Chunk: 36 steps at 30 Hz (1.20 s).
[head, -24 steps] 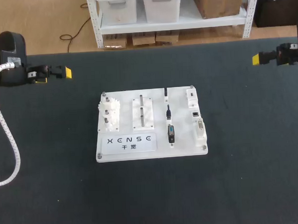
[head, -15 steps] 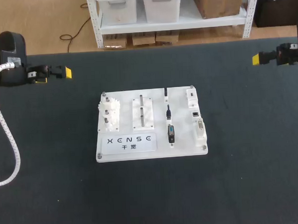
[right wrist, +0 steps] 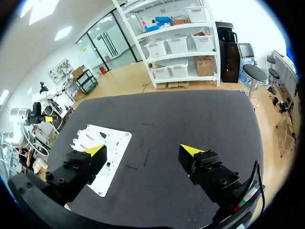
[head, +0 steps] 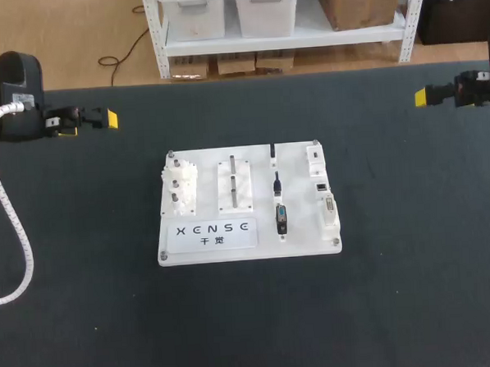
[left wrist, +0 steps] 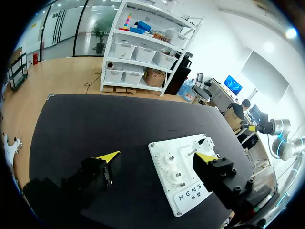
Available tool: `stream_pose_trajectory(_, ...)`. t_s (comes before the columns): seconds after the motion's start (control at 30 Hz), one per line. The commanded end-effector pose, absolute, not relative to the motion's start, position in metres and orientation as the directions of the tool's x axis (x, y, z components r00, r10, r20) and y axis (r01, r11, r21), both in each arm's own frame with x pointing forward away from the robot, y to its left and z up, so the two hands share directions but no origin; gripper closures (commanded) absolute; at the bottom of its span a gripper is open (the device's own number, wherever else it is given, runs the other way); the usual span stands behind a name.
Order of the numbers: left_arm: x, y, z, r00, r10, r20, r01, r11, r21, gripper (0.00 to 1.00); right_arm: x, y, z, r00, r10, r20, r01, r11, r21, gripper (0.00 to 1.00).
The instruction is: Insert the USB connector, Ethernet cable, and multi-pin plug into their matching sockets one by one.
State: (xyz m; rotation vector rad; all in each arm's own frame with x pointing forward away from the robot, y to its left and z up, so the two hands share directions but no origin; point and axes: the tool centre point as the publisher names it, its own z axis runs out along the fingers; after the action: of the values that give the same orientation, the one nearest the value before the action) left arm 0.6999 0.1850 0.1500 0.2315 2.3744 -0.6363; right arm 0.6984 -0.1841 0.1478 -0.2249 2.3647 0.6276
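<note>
Zero of three plugs seated; both pairs of fingers are wide open and empty.

Left fingers (left wrist: 107, 157) and right fingers (right wrist: 190, 151) stand spread wide with nothing between them. Each pair is well apart from the white board (head: 207, 247), which lies on the bench (head: 398, 290) far ahead of them. On the board the USB connector (head: 273, 152), Ethernet cable (head: 276, 183) and multi-pin plug (head: 281, 219) lie in a row, beside the sockets (head: 321, 184) but apart from them. I judge that none is inserted, so all three grasps and insertions are left to do.
</note>
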Motion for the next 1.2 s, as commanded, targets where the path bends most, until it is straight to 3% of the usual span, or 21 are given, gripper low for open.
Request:
stream_pose_trajectory(0.03,0.7,0.185,0.15,-0.767,0.0,-0.642,0.321,0.866,-0.383,0.0,0.697,-0.184,0.149,-0.76,0.005,-0.65,-0.315,0.872,0.376,0.0)
stream_pose_trajectory(0.8,0.7,0.185,0.15,-0.767,0.0,-0.642,0.321,0.866,-0.383,0.0,0.7,-0.181,0.147,-0.79,0.009,-0.613,-0.266,0.896,0.355,0.0)
stream_pose_trajectory(1.2,0.7,0.185,0.15,-0.767,0.0,-0.642,0.321,0.866,-0.383,0.0,0.709,-0.121,0.151,-0.885,-0.045,-0.463,-0.139,0.975,0.171,0.0)
